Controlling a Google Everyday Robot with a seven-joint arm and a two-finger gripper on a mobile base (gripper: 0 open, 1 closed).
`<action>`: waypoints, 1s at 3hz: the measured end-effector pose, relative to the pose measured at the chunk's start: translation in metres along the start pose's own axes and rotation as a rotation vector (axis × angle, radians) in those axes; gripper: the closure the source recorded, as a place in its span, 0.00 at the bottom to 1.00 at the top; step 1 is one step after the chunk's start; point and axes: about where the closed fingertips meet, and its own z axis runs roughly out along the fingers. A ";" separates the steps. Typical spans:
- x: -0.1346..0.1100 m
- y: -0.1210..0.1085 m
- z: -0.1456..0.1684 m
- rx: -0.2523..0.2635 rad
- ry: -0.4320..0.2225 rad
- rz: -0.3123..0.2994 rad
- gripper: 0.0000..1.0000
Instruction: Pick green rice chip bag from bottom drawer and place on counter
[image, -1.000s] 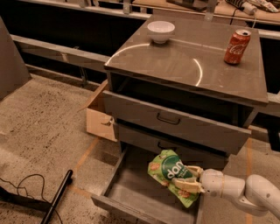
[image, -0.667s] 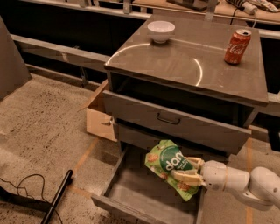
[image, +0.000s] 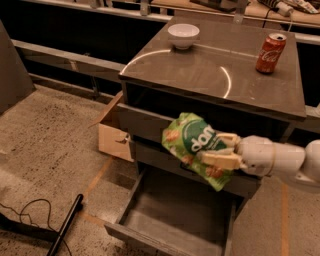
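Observation:
The green rice chip bag (image: 192, 146) is a light-green pouch with a dark green round logo and white lettering. It hangs in the air in front of the upper drawers, well above the open bottom drawer (image: 175, 212), whose grey inside is bare. My gripper (image: 220, 149) reaches in from the right on a white arm and is shut on the bag's right end, one finger above and one below. The counter (image: 200, 70) is the glossy grey-brown cabinet top with a curved light reflection, above and behind the bag.
A white bowl (image: 183, 35) and a red soda can (image: 270, 46) stand on the counter at the back. An open cardboard box (image: 114, 135) sits on the floor left of the cabinet. A black rod (image: 65, 225) and cable lie on the floor at lower left.
My gripper has lifted the bag up out of the bottom drawer to the height of the upper drawers. The drawer now shows bare.

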 end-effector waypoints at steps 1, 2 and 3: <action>-0.014 -0.003 -0.002 -0.002 -0.003 -0.016 1.00; -0.018 -0.002 0.002 -0.004 -0.026 -0.013 1.00; -0.019 -0.002 0.002 -0.004 -0.027 -0.014 1.00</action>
